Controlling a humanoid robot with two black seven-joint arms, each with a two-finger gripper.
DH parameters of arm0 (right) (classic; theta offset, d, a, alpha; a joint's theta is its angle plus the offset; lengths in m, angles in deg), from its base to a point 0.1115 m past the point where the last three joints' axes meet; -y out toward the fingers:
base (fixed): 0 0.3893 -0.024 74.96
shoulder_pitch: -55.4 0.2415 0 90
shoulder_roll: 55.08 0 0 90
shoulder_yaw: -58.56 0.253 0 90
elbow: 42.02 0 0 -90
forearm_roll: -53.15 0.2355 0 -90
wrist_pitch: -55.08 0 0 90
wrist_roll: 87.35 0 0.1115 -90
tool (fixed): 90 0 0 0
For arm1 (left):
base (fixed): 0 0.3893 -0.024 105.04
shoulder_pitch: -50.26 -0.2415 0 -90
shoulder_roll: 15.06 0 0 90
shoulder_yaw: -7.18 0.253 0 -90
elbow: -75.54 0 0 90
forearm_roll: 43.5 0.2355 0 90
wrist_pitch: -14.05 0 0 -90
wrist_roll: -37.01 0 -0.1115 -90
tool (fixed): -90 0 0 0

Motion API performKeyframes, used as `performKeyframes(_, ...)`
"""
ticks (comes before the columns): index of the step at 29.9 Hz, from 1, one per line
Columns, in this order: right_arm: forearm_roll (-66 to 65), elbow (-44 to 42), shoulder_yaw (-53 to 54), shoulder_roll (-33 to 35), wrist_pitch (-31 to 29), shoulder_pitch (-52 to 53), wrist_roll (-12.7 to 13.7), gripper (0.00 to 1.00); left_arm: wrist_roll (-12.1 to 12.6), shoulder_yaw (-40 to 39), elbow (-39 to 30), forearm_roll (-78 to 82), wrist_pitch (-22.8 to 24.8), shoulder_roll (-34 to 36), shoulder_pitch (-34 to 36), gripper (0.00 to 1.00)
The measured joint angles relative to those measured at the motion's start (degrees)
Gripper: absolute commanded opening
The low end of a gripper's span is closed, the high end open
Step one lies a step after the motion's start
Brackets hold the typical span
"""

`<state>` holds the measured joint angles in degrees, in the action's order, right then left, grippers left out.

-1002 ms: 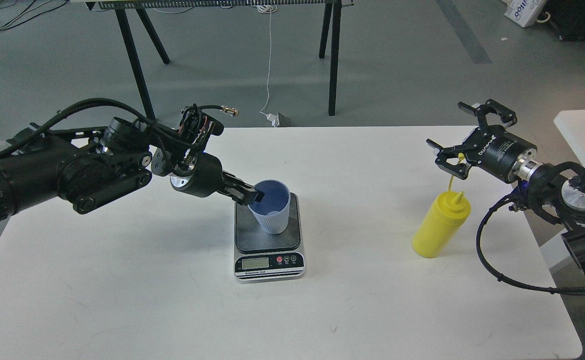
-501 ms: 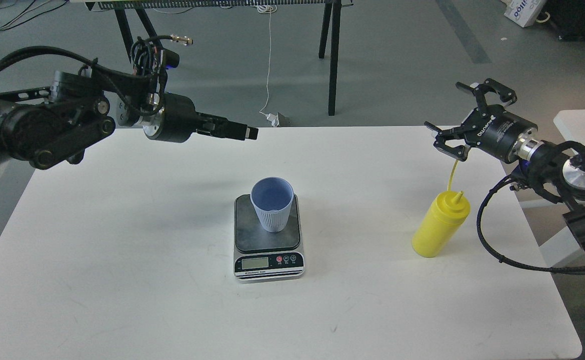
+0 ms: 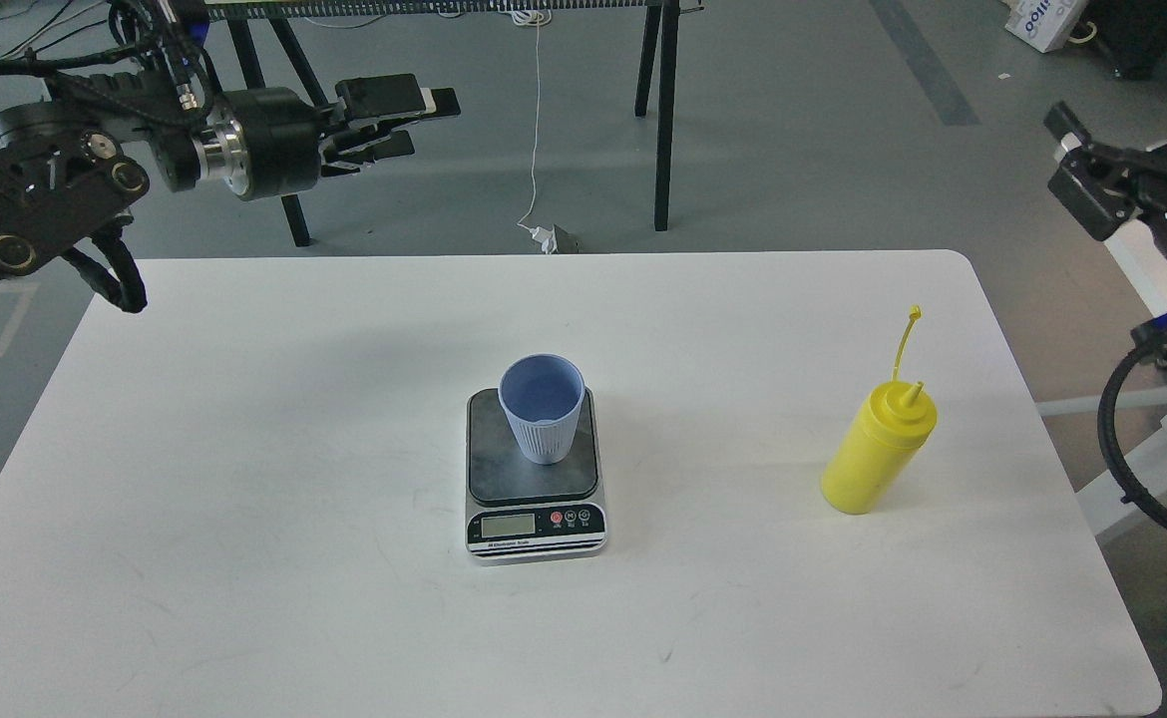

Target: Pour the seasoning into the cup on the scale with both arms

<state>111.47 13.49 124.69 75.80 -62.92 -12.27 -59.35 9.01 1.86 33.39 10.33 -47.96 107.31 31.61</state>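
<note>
The light-blue ribbed cup (image 3: 542, 411) stands upright and empty on the dark plate of the silver scale (image 3: 536, 527) at the table's middle. The yellow seasoning bottle (image 3: 880, 454) stands upright on the table at the right, its cap strap (image 3: 906, 339) sticking up and its nozzle uncovered. My left gripper (image 3: 399, 122) is open and empty, high at the back left, beyond the table's far edge and far from the cup. My right gripper (image 3: 1072, 160) is open and empty, high at the right edge, well above and to the right of the bottle.
The white table (image 3: 244, 499) has a rounded right edge close to the bottle. Black trestle legs (image 3: 665, 110) and a white cable (image 3: 537, 130) are on the grey floor behind. A white side table (image 3: 1142, 259) stands under my right arm.
My left gripper let go of the cup and rose up and back to the left. My right gripper moved up and to the right, away from the bottle's cap strap. Cup and bottle stayed put.
</note>
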Motion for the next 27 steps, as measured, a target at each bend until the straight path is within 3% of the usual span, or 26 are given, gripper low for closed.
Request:
performKeyframes(8,3.1,15.6,3.6,1.5,0.0,-28.1,0.0,0.96,0.0,-0.5,0.5,-0.4,0.0,-0.4,-3.4,0.95)
performKeyframes(14,2.5,20.7,3.3,1.4,0.0,-40.0,0.0,0.96,0.0,-0.5,0.6,-0.4,0.0,0.1,-3.9,0.96)
performKeyframes(19,-1.8,16.4,1.7,-2.5,0.0,-40.8,0.0,0.96,0.0,-0.6,0.6,-1.2,0.0,0.3,-4.0,0.96)
performKeyframes(27,-9.1,6.5,-1.7,-10.6,0.0,-31.7,0.0,0.96,0.0,-0.7,0.6,-1.9,0.0,0.3,-4.8,0.96)
